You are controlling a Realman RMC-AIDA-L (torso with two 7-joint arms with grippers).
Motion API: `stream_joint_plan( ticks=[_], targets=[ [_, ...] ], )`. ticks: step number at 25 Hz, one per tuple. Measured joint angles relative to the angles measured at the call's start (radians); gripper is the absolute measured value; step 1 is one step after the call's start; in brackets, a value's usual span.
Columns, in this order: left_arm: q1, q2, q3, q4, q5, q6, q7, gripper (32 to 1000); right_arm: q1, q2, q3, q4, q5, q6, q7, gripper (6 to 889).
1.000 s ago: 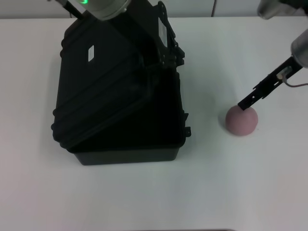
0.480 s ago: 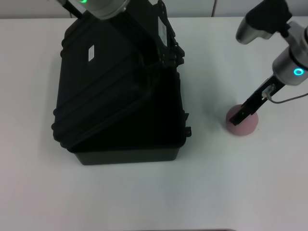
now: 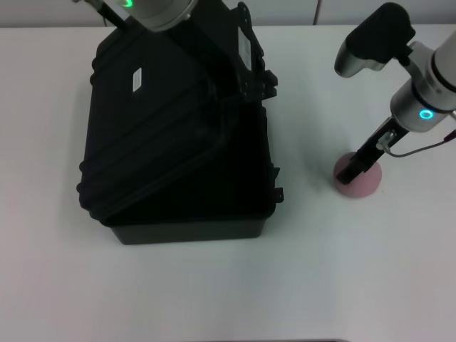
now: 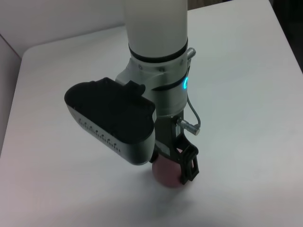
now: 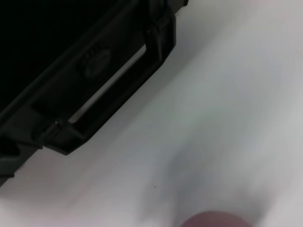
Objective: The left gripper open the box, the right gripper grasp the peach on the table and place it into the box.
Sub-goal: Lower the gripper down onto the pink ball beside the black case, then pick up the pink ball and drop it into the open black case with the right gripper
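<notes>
The peach (image 3: 360, 181) sat on the table (image 3: 214, 292) at about four o'clock in the head view, well apart from the box (image 3: 171, 142) and off that case's right side. Not all of it showed there, because the right gripper (image 3: 354, 167) stood on top of it, coming down from about one o'clock. In the left wrist view the peach (image 4: 166, 173) appeared as a pink dome under the right gripper (image 4: 177, 163), with one dark finger (image 4: 189, 163) lying against its flank and the rest of the pincer running down behind the fruit. The fingers looked to be straddling the peach on both sides, though whether they were actually pressing on it could not be told from either view. The fruit still rested on the tabletop. The right wrist view showed a sliver of the peach (image 5: 215, 220) and, farther off, a latch (image 5: 113, 80) on the case.

The box lay at about nine to ten o'clock with its lid (image 3: 149, 117) raised and tilted, the hinged edge toward the left and the dark interior open along the right side and front. A small white label (image 3: 135, 78) sat on the lid.

The left gripper (image 3: 242, 43) was at about twelve o'clock, at the lid's far right corner, below the green ring light (image 3: 127, 3); its fingers were lost against the black lid, so their spread could not be read.
</notes>
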Motion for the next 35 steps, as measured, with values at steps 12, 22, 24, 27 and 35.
stream_joint_plan(
  ticks=[12, 22, 24, 27, 35],
  targets=[
    [0.01, 0.0012, 0.0, -0.003, -0.007, 0.003, 0.009, 93, -0.006, -0.006, 0.01, -0.008, 0.007, 0.009, 0.002, 421],
    [0.01, 0.0013, 0.0, -0.003, -0.005, 0.003, 0.009, 92, -0.01, -0.006, 0.013, -0.019, 0.038, 0.021, -0.006, 263],
    [0.01, 0.0013, 0.0, -0.006, -0.005, 0.002, 0.01, 92, -0.02, -0.006, 0.013, -0.039, 0.06, 0.035, -0.015, 253],
    [0.01, 0.0013, 0.0, -0.016, -0.005, 0.003, 0.014, 91, -0.057, -0.001, 0.014, -0.115, 0.08, 0.068, -0.034, 239],
    [0.011, 0.0009, -0.003, -0.03, -0.005, 0.005, 0.024, 91, -0.154, 0.006, 0.014, -0.327, 0.195, 0.191, -0.045, 174]
  ],
)
